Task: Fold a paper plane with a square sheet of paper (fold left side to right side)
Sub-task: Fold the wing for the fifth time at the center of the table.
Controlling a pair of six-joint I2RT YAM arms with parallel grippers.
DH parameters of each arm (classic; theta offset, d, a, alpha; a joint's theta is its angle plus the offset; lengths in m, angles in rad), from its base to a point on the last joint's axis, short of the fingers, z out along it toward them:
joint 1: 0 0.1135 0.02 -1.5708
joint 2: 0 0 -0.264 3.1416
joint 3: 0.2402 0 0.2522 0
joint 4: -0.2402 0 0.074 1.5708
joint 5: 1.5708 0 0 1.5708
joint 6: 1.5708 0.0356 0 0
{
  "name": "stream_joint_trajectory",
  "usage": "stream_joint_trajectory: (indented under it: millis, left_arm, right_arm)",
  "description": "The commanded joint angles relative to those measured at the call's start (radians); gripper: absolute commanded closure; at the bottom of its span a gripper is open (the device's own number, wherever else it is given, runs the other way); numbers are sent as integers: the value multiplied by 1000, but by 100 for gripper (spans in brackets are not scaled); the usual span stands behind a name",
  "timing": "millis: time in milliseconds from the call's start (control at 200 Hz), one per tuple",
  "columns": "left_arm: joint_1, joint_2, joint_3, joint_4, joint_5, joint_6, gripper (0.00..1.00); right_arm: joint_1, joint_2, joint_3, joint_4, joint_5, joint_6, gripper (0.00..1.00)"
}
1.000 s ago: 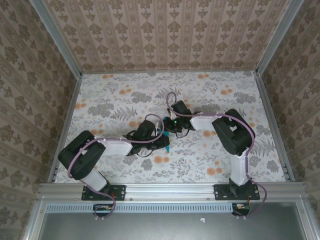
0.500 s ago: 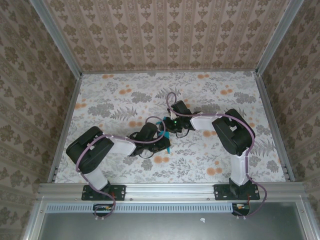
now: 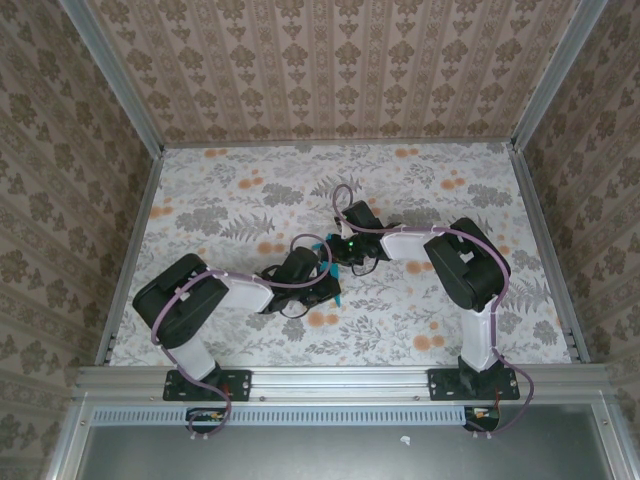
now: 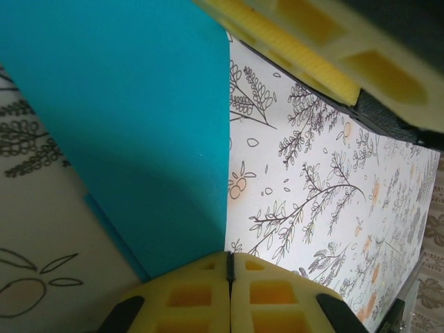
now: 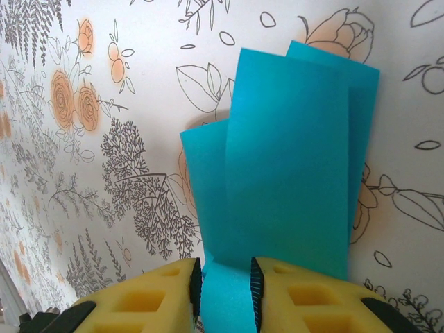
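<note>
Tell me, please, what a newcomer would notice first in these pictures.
The folded cyan paper stands out against the floral table, near its middle. The left tool is shut on one corner; the right tool straddles another edge, its pads slightly apart.

You are looking at the square sheet of paper [image 5: 284,159] lying on the bench [image 3: 220,210], near its middle, layers overlapping one on another. The left claw [image 4: 229,267] is sitting at the sheet's near-left side, touching its edge. The right claw [image 5: 223,281] is standing just behind, its fingers [image 5: 312,298] straddling the sheet's far end.
</note>
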Motion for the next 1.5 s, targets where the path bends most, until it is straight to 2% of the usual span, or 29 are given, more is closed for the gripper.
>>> stream_joint_trajectory:
  millis: [0, 220, 475, 595, 775, 1155, 1495]
  left_arm:
    - [-14, 12, -21, -117, -24, -20, 95]
    - [-15, 15, -21, -131, -32, -16, 97]
    - [-23, 13, -12, -142, -38, -7, 97]
    - [-24, 9, -7, -149, -39, -2, 98]
    - [-26, -2, 0, -173, -47, 9, 98]
    - [-28, 3, 10, -191, -46, 16, 98]
    - [-29, 11, 14, -192, -38, 16, 98]
  right_arm:
    - [-21, -18, -28, 3, -19, 6, 72]
    - [-73, -67, -10, 103, -90, 7, 72]
    - [-111, -238, -90, 11, -58, -71, 73]
    - [-105, -258, -162, 47, -104, -56, 81]
    - [-66, -202, -195, 115, -180, -36, 91]
    - [-45, -53, -114, 141, -185, -31, 91]
    - [-60, 46, -19, 87, -145, -81, 92]
